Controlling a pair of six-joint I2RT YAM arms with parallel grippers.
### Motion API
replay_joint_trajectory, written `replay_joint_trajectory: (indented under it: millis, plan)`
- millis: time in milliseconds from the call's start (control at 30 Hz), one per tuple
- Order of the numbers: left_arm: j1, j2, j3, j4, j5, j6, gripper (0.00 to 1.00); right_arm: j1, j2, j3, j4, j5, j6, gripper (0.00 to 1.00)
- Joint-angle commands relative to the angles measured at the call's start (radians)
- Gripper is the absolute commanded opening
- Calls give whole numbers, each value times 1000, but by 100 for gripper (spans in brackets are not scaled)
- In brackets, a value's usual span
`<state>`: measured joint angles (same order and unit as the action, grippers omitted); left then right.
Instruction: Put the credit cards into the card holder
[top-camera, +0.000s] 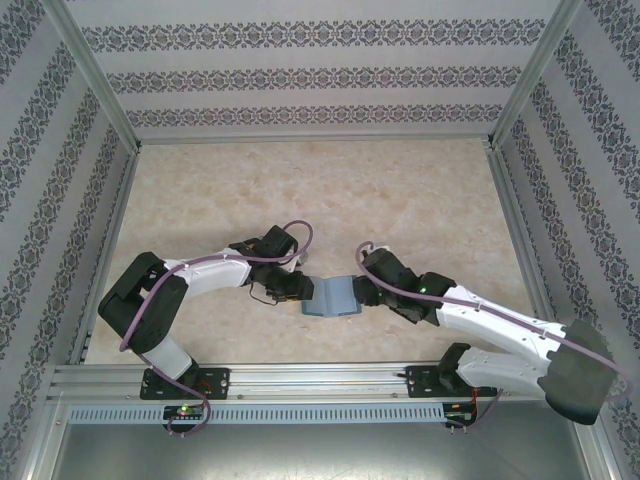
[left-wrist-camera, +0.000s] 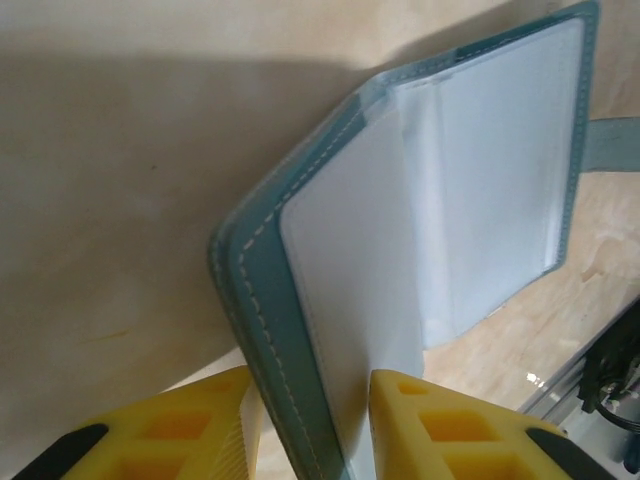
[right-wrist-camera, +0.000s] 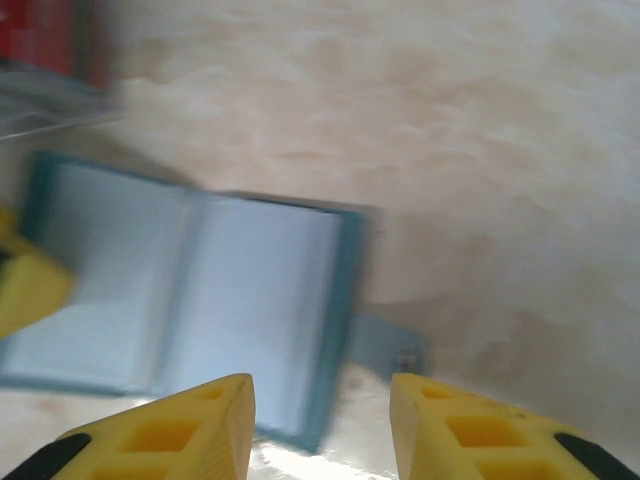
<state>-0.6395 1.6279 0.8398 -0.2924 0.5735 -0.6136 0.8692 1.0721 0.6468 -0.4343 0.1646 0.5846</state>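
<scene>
- Card holder (top-camera: 338, 297) is lying open, pale inside up, near the tabletop's (top-camera: 330, 190) front edge, between both arms.
- Left fingers (left-wrist-camera: 200, 430) are straddling one cover edge; whether they are pinching it, I cannot tell.
- Right fingers (right-wrist-camera: 190, 430) are standing apart near the snap tab (right-wrist-camera: 385, 345), holding nothing.
- Spreading the holder seems the step in hand; next, one arm should be pinning it while the other is fetching a card.
- Possible credit cards (right-wrist-camera: 48, 45), a red-grey blur, are lying just beyond.
- Patterned walls (top-camera: 320, 70) are enclosing the beige surface.
</scene>
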Motion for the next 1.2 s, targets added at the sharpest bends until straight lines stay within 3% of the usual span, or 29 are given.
replay_joint_trajectory:
  millis: [0, 167, 333, 500, 633, 733, 1067, 1167]
  plan:
    - [4, 13, -36, 98, 44, -46, 30, 55, -24, 38, 37, 12, 7, 42]
    - [4, -10, -47, 117, 45, -55, 29, 60, 63, -7, 211, -163, 90, 48]
    - [24, -29, -53, 85, 61, -72, 50, 13, 208, -40, 343, -372, 105, 51]
    - [56, -94, -83, 82, 97, -82, 57, 6, 288, -4, 276, -355, 67, 50]
    - [67, -125, -96, 56, 99, -67, 36, -13, 318, -3, 259, -340, 63, 40]
    - [67, -127, -139, 115, 111, -87, 29, -13, 334, -1, 271, -359, 56, 36]
    - [67, -125, -166, 148, 138, -84, 0, 4, 349, 36, 330, -418, 63, 61]
    - [67, -142, -204, 220, 171, -104, 0, 47, 384, 74, 305, -358, 27, 73]
